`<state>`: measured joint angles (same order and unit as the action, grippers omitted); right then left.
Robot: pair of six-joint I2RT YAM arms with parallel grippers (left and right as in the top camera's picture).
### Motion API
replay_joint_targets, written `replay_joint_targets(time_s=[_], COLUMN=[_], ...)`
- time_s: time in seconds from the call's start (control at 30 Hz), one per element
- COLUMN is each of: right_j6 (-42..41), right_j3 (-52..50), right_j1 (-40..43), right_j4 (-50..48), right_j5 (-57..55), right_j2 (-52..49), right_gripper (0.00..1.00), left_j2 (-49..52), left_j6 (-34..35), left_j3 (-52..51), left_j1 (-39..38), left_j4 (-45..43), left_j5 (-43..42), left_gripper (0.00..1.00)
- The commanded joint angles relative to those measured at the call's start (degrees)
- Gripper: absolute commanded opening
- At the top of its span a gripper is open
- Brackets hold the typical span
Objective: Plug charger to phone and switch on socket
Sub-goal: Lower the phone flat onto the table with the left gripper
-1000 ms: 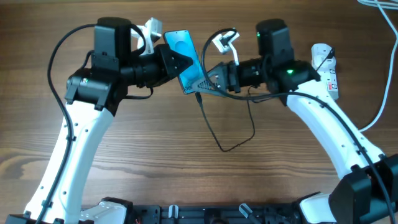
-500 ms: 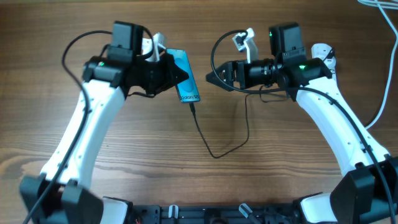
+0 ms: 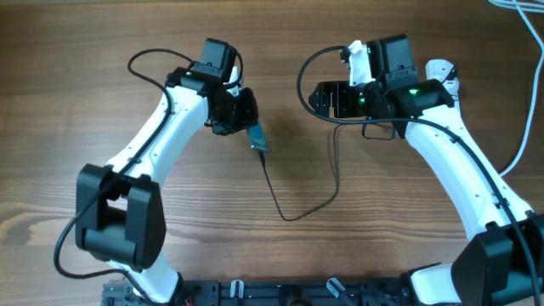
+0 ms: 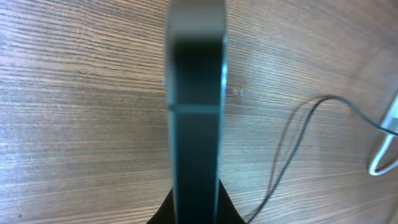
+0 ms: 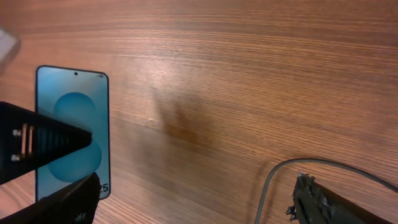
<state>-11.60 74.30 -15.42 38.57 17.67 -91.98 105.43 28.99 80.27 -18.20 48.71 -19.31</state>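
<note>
My left gripper (image 3: 244, 115) is shut on the phone (image 3: 257, 138) and holds it on its long edge above the table. The left wrist view shows the phone (image 4: 196, 124) edge on, dark and narrow, between the fingers (image 4: 196, 214). In the right wrist view its turquoise screen (image 5: 71, 118) faces the camera. The thin black charger cable (image 3: 289, 214) runs from the phone's lower end in a loop across the table towards the right arm; it also shows in the right wrist view (image 5: 273, 180). My right gripper (image 3: 327, 98) is open and empty, to the right of the phone, fingers wide apart (image 5: 196, 190). The white socket (image 3: 444, 75) lies behind the right arm, mostly hidden.
A thicker white cable (image 3: 527, 127) runs down the far right side of the table. A thin white loop (image 4: 388, 137) shows at the right edge of the left wrist view. Bare wood lies between the grippers and in front of them.
The left gripper has turned the phone from flat to on edge and lowered it. The right gripper has drawn back to the right, away from the phone's lower end, leaving the cable there.
</note>
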Motion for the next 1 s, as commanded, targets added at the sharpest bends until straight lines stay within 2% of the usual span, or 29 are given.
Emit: replay_joint_targets(time_s=[0.0, 0.13, 0.33, 0.67, 0.73, 0.8, 0.97], right_j6=[0.94, 0.96, 0.98, 0.94, 0.96, 0.94, 0.94], right_j3=[1.01, 1.01, 1.01, 1.01, 1.01, 1.01, 1.01], right_j1=[-0.04, -0.04, -0.04, -0.04, -0.04, -0.04, -0.04], right_j4=[-0.11, -0.11, -0.11, -0.11, -0.11, -0.11, -0.11], right_j5=[-1.53, -1.53, -1.53, -1.53, -1.53, -1.53, -1.53], right_j2=[0.33, 0.33, 0.33, 0.33, 0.33, 0.33, 0.33], right_gripper=[1.0, 1.0, 1.0, 1.0, 1.0, 1.0, 1.0], left_j2=[0.94, 1.64, 1.64, 5.99, 6.36, 6.45, 7.85], left_j6=[-3.34, -3.32, -3.3, -3.28, -3.28, -3.3, -3.26], left_j3=[0.28, -0.09, -4.28, -4.33, -4.33, -4.33, -4.33], left_j1=[-1.33, -3.41, -6.51, -6.82, -6.82, -6.82, -6.88], left_j4=[-0.24, -0.52, -6.19, -8.46, -8.72, -8.9, -9.38], left_j5=[4.13, 6.56, 7.43, 8.5, 8.52, 8.52, 8.5], left_gripper=[0.04, 0.04, 0.04, 0.04, 0.06, 0.12, 0.12])
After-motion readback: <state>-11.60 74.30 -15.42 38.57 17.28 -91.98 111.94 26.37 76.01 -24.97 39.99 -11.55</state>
